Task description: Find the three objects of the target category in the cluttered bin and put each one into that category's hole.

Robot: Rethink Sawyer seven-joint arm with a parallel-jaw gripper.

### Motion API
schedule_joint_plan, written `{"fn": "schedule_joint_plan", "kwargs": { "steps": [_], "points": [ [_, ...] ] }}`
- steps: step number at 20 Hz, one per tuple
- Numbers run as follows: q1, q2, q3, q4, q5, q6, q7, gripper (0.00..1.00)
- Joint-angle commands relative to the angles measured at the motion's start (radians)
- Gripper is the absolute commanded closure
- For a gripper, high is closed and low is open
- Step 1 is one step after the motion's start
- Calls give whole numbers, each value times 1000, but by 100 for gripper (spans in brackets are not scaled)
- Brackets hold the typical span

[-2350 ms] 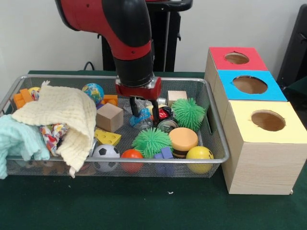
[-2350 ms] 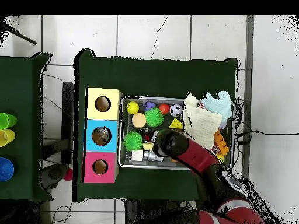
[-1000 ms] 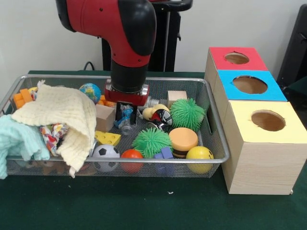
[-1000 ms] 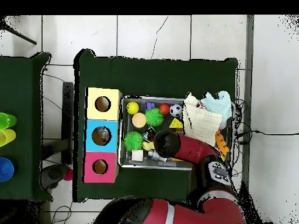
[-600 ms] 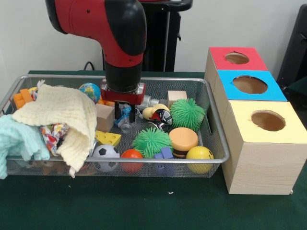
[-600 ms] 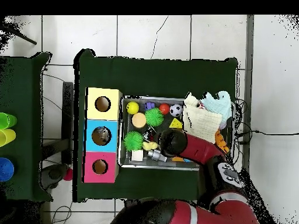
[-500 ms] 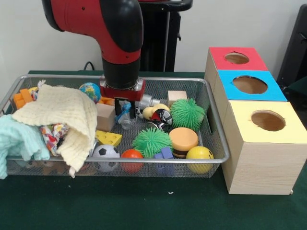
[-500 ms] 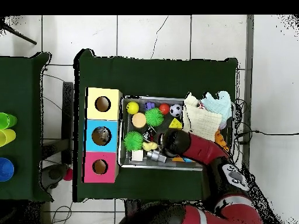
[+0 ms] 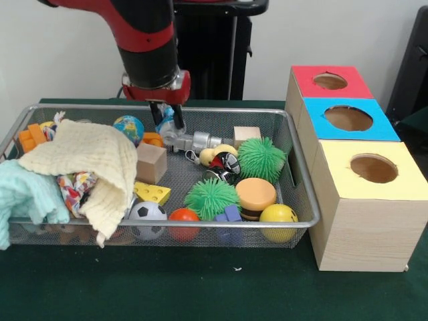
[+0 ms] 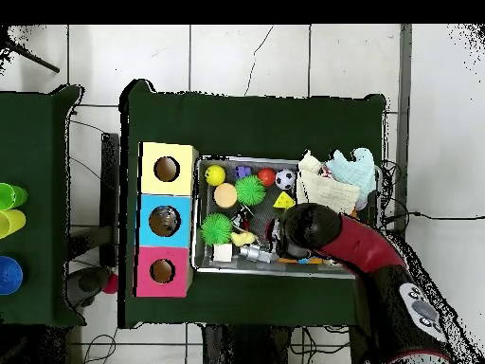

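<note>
The hand (image 9: pixel 167 119) has risen from the bin (image 9: pixel 294 194) floor, pinching a small blue-and-clear object (image 9: pixel 168 124) at the far side, left of centre. It now needs carrying right to the holed boxes (image 9: pixel 348 117).

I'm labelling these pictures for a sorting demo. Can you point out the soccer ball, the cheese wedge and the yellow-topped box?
soccer ball (image 9: pixel 148 215), front view, on its white face by the bin's near rim.
cheese wedge (image 9: pixel 152 192), front view, on its yellow top.
yellow-topped box (image 9: pixel 408 179), front view, on the yellow top beside the hole.
</note>
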Motion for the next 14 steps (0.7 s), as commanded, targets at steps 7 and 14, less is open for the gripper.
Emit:
{"fn": "schedule_joint_plan", "kwargs": {
  "steps": [7,14],
  "points": [
    [-111,-96,217,131,182,1,68,100],
    [-173,-111,339,251,318,-178,97,100]
  ]
}}
